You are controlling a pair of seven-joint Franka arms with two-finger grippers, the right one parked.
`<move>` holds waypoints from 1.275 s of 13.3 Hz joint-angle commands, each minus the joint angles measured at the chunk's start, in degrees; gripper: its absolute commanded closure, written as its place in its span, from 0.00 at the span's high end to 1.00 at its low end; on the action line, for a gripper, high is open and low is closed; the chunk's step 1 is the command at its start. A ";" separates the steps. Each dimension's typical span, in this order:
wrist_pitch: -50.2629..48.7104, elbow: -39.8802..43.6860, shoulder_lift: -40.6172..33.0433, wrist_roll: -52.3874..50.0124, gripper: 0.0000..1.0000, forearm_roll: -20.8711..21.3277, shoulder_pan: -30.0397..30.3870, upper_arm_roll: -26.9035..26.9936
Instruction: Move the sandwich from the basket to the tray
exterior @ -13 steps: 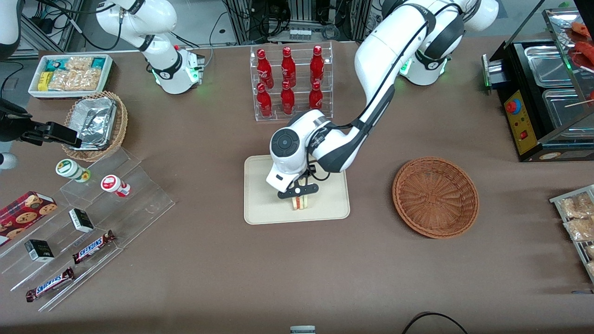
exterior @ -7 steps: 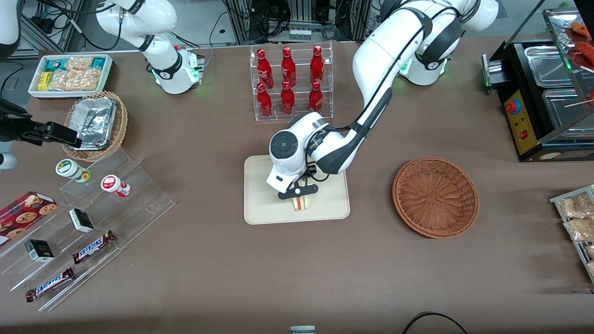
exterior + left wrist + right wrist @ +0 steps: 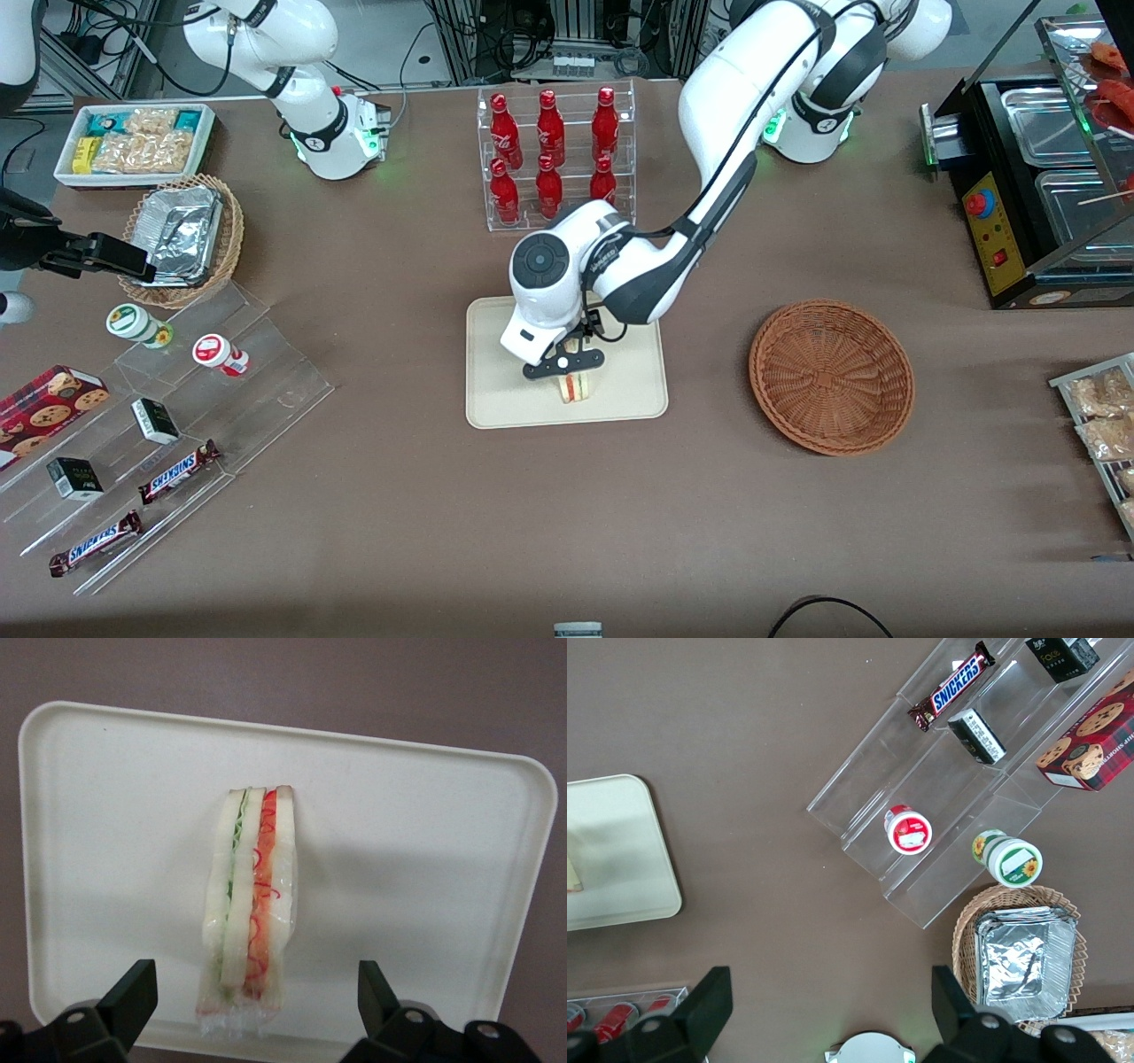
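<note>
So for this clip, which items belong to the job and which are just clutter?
Job: sandwich lying on the tray; empty basket; tool open above the sandwich.

Clutter: red bottles, Snickers bars, foil container, cookie box.

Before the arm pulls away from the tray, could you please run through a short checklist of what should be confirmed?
1. Sandwich rests on the tray: ok, it stands on its edge on the tray floor.
2. Tool released: ok, its fingers are spread wide and clear of the sandwich on both sides.
3. Sandwich inside the rim: ok, it sits around the middle of the tray, fully within it.
4. Basket emptied: ok, nothing lies in it.
5. Retreat path upward: ok, the tool is above the sandwich with nothing between the fingers.
6. Sandwich stability once left alone: cannot tell.
</note>
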 commanded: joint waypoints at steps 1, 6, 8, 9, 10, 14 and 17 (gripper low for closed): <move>-5.64 -0.94 -5.50 2.75 1.00 1.05 -0.32 0.67; -9.27 -6.55 -14.11 5.90 1.00 0.88 5.73 0.67; -9.09 -10.24 -17.54 11.16 1.00 0.53 9.33 0.58; -9.00 -12.78 -19.73 13.45 1.00 0.09 11.26 0.49; -8.39 -15.77 -22.01 15.22 1.00 -0.09 13.29 0.40; -4.26 -29.83 -33.00 27.16 1.00 -1.76 21.20 0.40; -5.48 -33.36 -37.49 35.16 1.00 -3.25 26.12 0.40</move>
